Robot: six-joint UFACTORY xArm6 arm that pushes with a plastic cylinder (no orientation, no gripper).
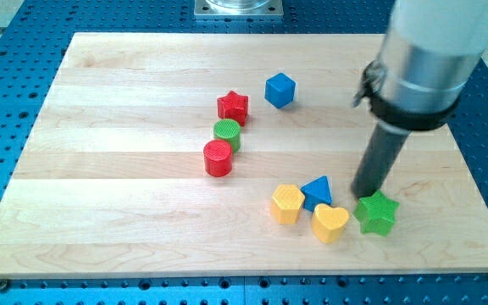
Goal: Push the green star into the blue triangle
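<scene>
The green star (377, 212) lies at the view's lower right of the wooden board. The blue triangle (318, 192) sits to its left, about a block's width away, touching the yellow hexagon (287, 203) and the yellow heart (329, 223), which lies between the star and the triangle at the lower side. My tip (364, 194) stands just above the star's upper left, between the star and the triangle, close to or touching the star.
A red star (233, 107), a green cylinder (226, 134) and a red cylinder (218, 158) form a line near the board's middle. A blue cube (280, 90) sits toward the top. The board's right edge (481, 195) is near the star.
</scene>
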